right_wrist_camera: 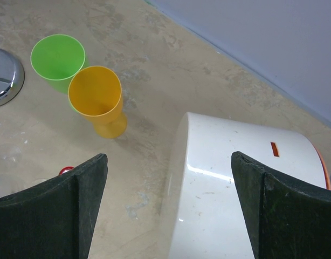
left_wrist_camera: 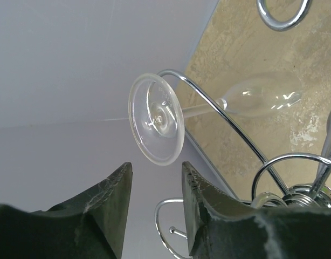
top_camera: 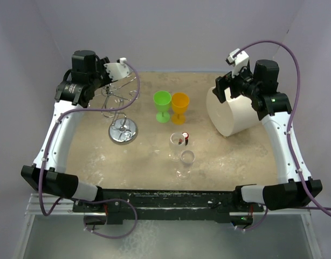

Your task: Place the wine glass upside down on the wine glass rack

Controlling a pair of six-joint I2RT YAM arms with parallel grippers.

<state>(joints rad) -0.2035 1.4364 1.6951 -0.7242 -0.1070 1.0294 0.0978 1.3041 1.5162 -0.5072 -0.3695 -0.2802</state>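
Observation:
The silver wine glass rack stands at the back left on its round disc base, with its curled wire arms on top. A clear wine glass hangs on one wire arm with its foot up and its bowl towards the table. My left gripper is open and empty. Its fingertips sit just short of the glass foot and do not touch it. In the top view it is beside the rack arms. My right gripper is wide open and empty above the white cylinder.
A green cup and an orange cup stand mid-table. Two clear glasses stand in front of them, with something red at the farther one. The big white cylinder lies at the right. Grey walls enclose the table.

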